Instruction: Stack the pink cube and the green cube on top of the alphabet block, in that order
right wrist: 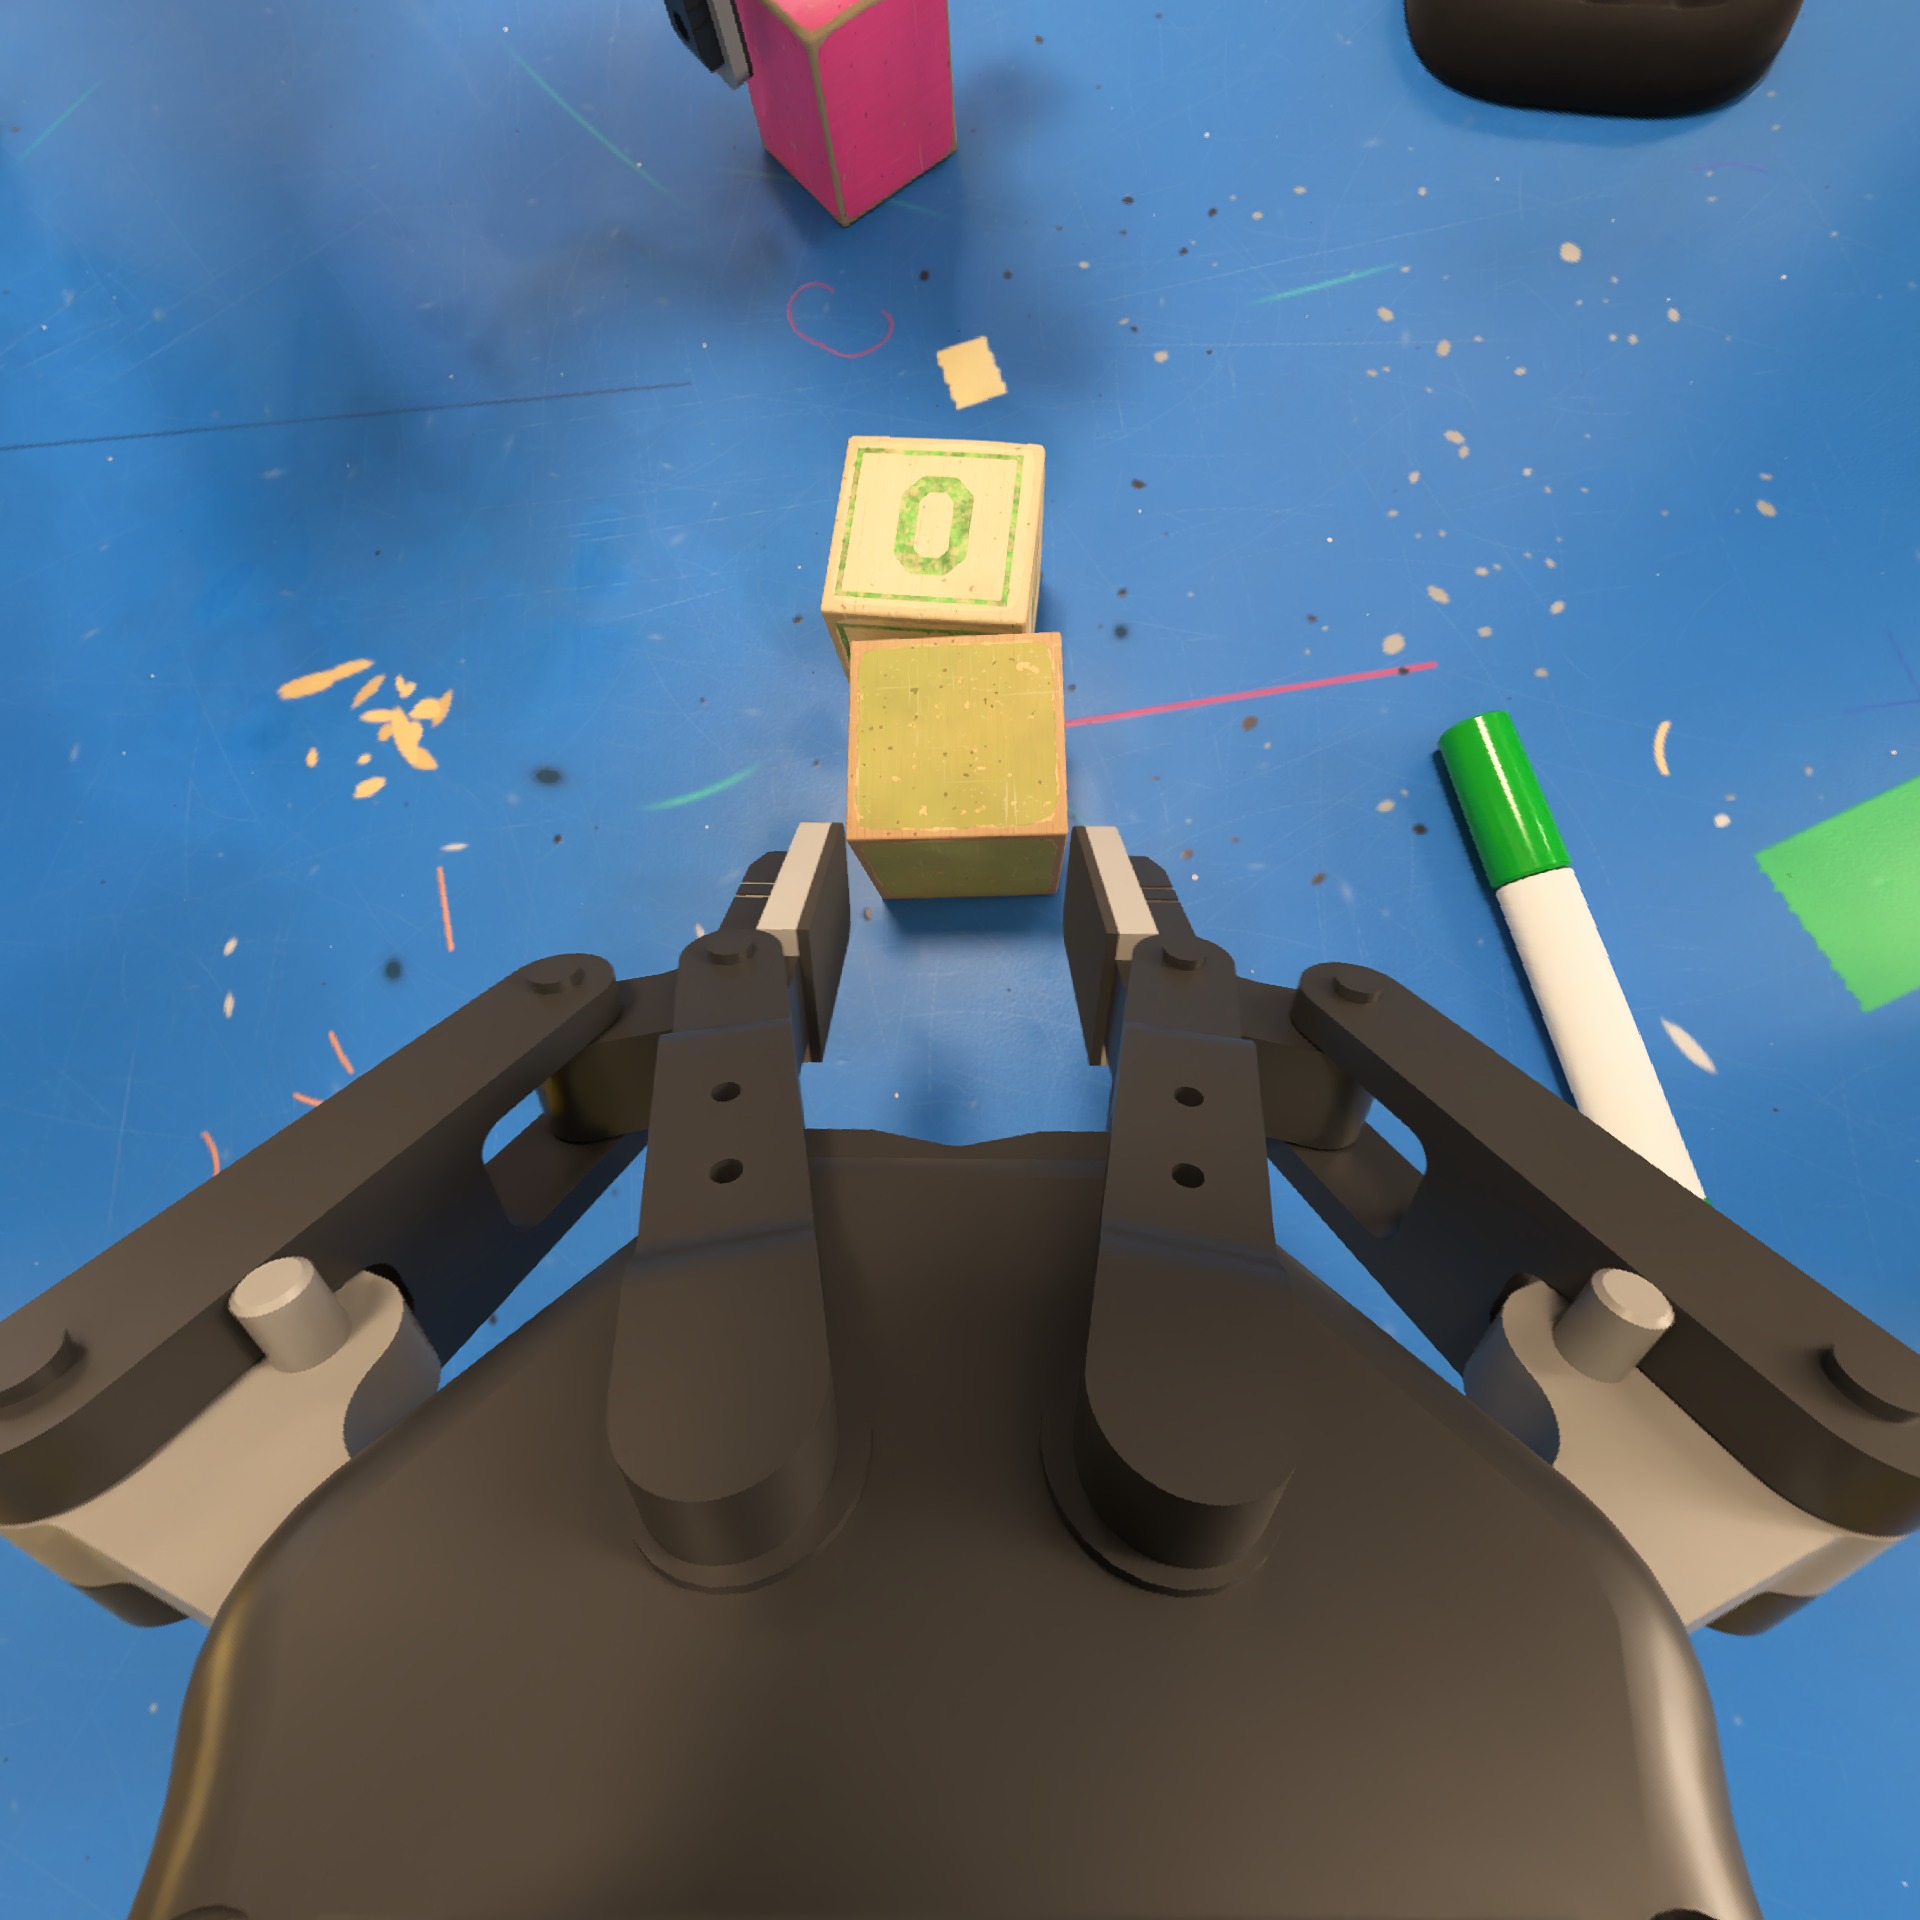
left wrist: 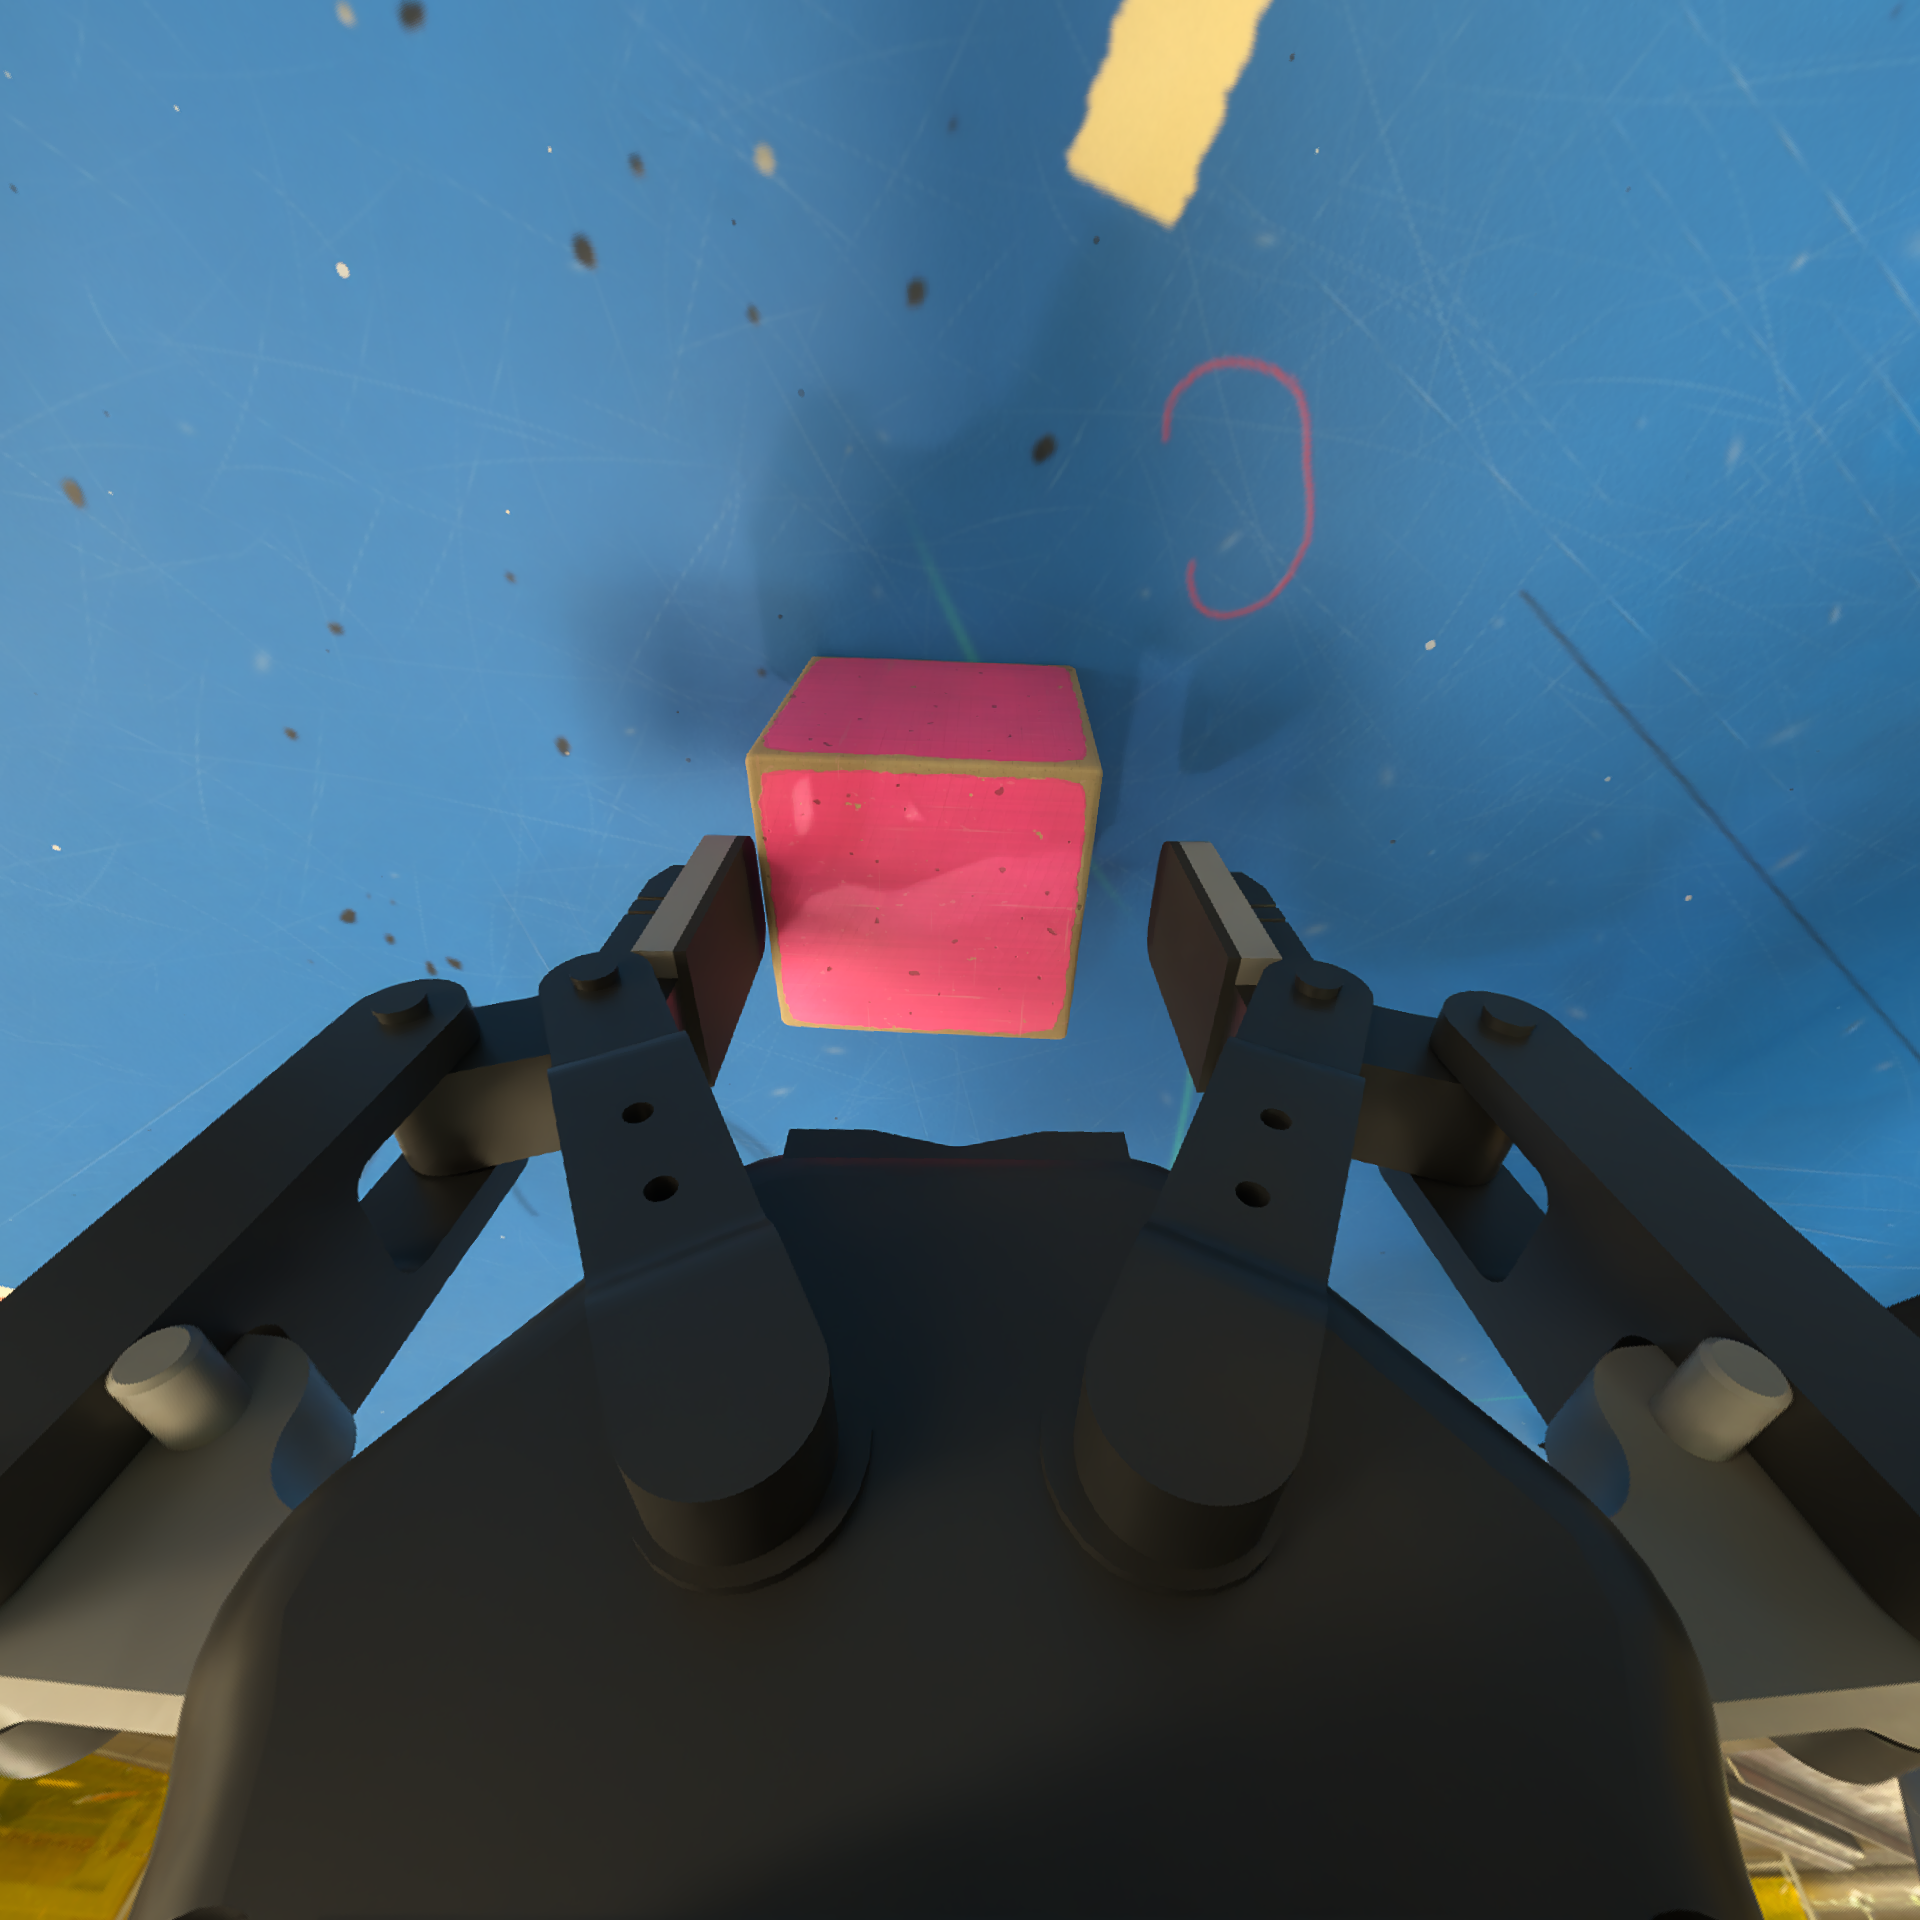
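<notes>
The pink cube (left wrist: 923, 894) sits between the fingers of my left gripper (left wrist: 951, 883). The left pad (left wrist: 727, 935) is at the cube's side and the right pad (left wrist: 1184, 956) stands clear of it, so the jaws are open. The cube also shows at the top of the right wrist view (right wrist: 862, 94), with a finger of the left gripper beside it. The green cube (right wrist: 956, 764) rests on the blue table (right wrist: 416, 520), against the near side of the alphabet block (right wrist: 935, 530). My right gripper (right wrist: 956, 862) is open, with its fingertips on either side of the green cube's near end.
A white marker with a green cap (right wrist: 1558, 935) lies to the right of the right gripper. A black object (right wrist: 1600, 52) sits at the far right. A green patch (right wrist: 1849, 894) and a tan patch (right wrist: 971, 372) are flat marks on the table.
</notes>
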You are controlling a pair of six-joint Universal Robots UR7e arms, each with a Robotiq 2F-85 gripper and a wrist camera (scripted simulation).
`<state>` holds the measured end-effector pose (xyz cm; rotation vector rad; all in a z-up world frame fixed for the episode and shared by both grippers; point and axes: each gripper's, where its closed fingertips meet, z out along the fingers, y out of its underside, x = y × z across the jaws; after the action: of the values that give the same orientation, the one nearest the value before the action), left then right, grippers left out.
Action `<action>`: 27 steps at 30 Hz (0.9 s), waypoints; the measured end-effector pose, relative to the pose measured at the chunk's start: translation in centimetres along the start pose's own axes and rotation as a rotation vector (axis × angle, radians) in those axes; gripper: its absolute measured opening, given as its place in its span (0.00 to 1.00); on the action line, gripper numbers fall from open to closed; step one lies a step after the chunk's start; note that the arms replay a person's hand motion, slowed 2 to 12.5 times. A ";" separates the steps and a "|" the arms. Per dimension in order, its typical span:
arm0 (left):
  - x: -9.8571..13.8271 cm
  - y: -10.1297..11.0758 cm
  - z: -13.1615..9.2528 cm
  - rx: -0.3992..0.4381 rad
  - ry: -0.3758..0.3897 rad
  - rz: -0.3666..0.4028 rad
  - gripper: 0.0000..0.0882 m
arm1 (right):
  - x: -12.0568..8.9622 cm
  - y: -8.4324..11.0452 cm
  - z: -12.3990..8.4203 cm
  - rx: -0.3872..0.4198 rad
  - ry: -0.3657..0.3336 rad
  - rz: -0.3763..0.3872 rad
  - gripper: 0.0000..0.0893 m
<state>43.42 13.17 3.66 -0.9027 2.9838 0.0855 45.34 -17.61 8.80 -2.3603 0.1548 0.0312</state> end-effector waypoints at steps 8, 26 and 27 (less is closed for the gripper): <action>-0.2 -0.2 0.3 -0.005 0.000 0.010 0.67 | -0.6 -1.1 1.0 0.004 -0.008 0.025 0.66; -1.1 -0.1 0.2 0.001 -0.046 0.043 0.59 | -1.3 -1.8 4.3 -0.101 0.040 -0.040 0.81; -1.2 0.0 0.1 0.003 -0.052 0.045 0.59 | -1.3 -1.7 4.5 -0.110 0.041 -0.045 0.81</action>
<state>44.46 13.82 3.61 -0.8197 2.9562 0.1032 44.36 -13.08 6.87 -2.4749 0.1230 -0.0306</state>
